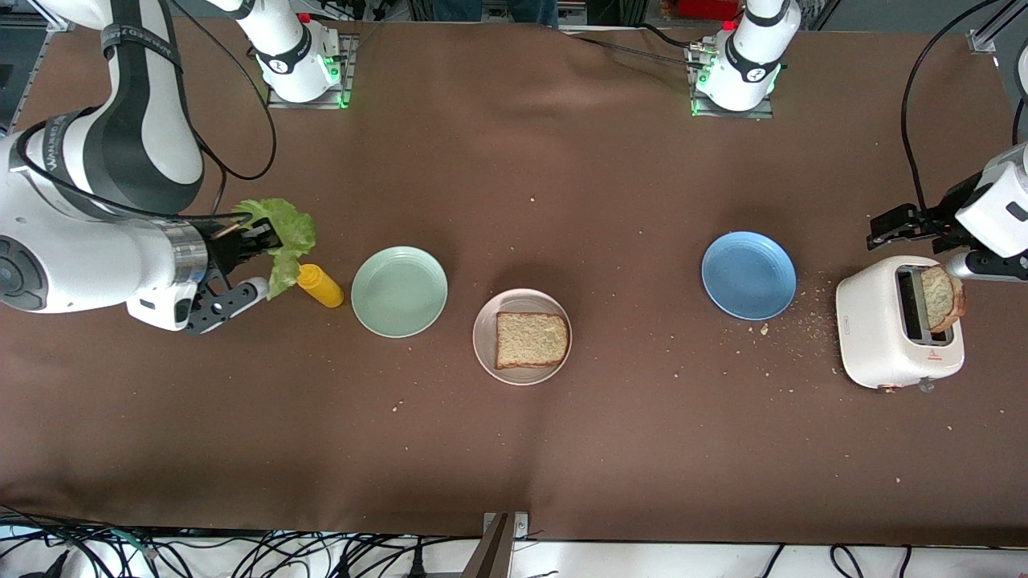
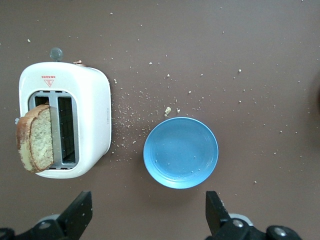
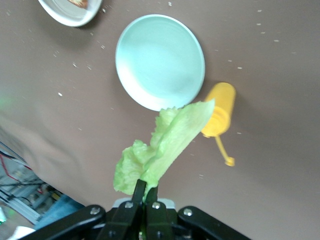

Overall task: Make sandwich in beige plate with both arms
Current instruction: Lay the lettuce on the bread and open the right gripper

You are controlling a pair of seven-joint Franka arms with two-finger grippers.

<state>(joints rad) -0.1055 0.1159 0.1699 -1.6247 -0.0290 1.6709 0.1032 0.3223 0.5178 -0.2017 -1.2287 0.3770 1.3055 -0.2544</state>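
1. Front view cuts off most of the left arm at the frame edge; besides its base, only its wrist and the left gripper (image 1: 899,227) show, up over the toaster (image 1: 879,321) at the left arm's end of the table (image 1: 610,449).
2. Left gripper: jaws spread wide, holding nothing; in its wrist view only the two fingertips (image 2: 80,212) show.
3. One bread slice (image 1: 941,299) stands half out of a toaster slot, its lower part hidden inside.
4. Right arm is raised; the right gripper (image 1: 255,242) hangs over the table beside a yellow bottle (image 1: 320,286). Jaws pinched tight on a lettuce leaf (image 3: 165,145).
5. Second bread slice (image 1: 531,339) lies flat in the beige plate (image 1: 487,347), between the green plate (image 1: 399,291) and blue plate (image 1: 748,275), nearer the front camera than both.
6. Small red mark on the toaster top (image 2: 49,80); lettering unreadable. Arm link lettering partly hidden.
7. Crumbs lie around the toaster.
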